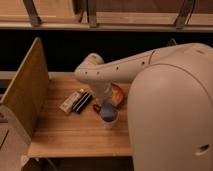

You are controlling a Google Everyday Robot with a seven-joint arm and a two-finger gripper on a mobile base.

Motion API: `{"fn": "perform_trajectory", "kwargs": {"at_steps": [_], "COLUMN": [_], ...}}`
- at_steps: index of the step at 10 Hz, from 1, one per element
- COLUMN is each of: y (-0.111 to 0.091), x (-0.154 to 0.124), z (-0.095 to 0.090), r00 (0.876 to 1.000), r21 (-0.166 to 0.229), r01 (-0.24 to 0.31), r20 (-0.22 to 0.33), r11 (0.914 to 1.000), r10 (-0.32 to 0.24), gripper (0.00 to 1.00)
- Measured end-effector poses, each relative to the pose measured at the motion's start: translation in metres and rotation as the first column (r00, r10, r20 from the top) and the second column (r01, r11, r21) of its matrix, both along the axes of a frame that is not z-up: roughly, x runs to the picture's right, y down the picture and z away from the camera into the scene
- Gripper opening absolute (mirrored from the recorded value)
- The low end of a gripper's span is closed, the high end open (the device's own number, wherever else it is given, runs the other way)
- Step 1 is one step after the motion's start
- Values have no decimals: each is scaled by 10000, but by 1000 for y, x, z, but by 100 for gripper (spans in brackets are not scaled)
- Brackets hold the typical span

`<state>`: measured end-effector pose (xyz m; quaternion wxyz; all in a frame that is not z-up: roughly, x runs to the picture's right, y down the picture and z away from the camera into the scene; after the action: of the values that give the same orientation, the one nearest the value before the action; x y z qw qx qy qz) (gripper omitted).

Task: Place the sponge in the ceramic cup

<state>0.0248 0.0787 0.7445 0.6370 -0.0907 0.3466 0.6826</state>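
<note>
A wooden panel (27,87) walls the left of the wooden table (60,137). Past the striped box (80,101), the gripper (103,105) hangs directly over the ceramic cup (111,122), with the sponge (108,112) at the cup's mouth just beneath it. Its grip cannot be told. The orange dish (120,94) sits behind.

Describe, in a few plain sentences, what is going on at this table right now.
A one-armed robot is working at a wooden table. Its arm bends down so the gripper sits just above the ceramic cup. The blue-grey sponge is at the gripper's tip, right over the cup's mouth; whether it is released cannot be told. An orange dish lies behind the cup, partly hidden by the arm, and a striped box lies apart, nearer the wooden side panel.
</note>
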Motion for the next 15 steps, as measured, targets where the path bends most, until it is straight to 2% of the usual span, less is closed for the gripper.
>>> {"fn": "perform_trajectory", "kwargs": {"at_steps": [3, 6, 8, 11, 15], "y": [-5, 2, 2, -11, -9], "x": [-7, -4, 2, 11, 13], "z": [3, 11, 13, 15, 17], "r00": [9997, 9979, 9967, 9945, 9864], "r21": [137, 9, 62, 616, 1132], "r01": [131, -348, -482, -512, -580], "r20": [195, 556, 660, 950, 1598], "r11": [9998, 9994, 9988, 9968, 9919], "r10": [-134, 347, 477, 453, 394], "gripper": [0, 0, 0, 0, 0]}}
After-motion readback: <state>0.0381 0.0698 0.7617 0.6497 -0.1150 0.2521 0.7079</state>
